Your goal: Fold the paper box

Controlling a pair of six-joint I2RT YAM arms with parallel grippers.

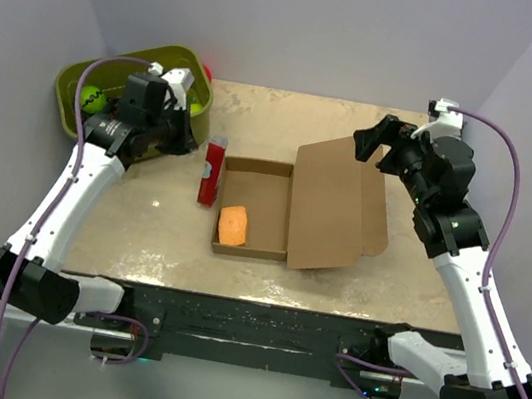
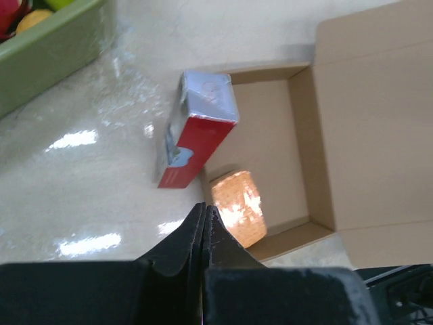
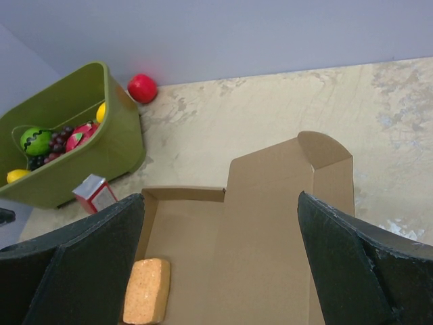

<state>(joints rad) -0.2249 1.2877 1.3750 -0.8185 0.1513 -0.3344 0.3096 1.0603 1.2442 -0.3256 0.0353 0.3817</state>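
Observation:
The paper box (image 1: 296, 204) lies open in the middle of the table: a shallow brown cardboard tray on the left, its lid flap (image 1: 336, 206) laid out to the right. It also shows in the left wrist view (image 2: 325, 142) and the right wrist view (image 3: 270, 230). A small orange block (image 1: 233, 225) lies in the tray's near left corner. My left gripper (image 1: 179, 125) is shut and empty, raised at the far left near the green bin. My right gripper (image 1: 374, 141) is open and empty, held above the lid's far edge.
An olive-green bin (image 1: 127, 86) with toy fruit stands at the far left corner. A red ball (image 3: 142, 88) lies behind it by the wall. A red and white carton (image 1: 212, 171) stands against the tray's left wall.

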